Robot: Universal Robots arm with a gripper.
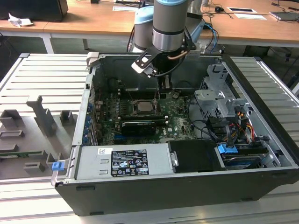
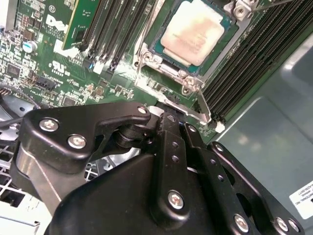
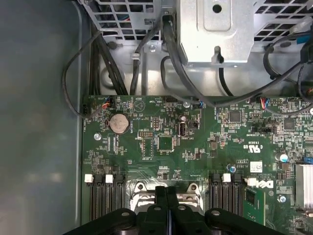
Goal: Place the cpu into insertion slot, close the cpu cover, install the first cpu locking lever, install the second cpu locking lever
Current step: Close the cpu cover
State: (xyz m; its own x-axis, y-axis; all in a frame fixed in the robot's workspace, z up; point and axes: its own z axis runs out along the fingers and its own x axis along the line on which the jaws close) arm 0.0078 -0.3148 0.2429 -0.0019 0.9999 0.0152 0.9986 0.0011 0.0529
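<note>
An open computer case (image 1: 154, 196) lies on a ribbed grey worktop (image 1: 42, 79), with wooden desks (image 1: 93, 18) behind. The cpu (image 2: 192, 30) sits in the insertion slot (image 2: 171, 70). The claw (image 3: 166, 191), fingers together, hovers just beside it over the green motherboard (image 3: 195, 142).

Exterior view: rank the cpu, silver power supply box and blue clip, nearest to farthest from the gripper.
1. cpu, right by the gripper.
2. silver power supply box, along the case's near wall.
3. blue clip, outside the case, exterior view's left.
</note>
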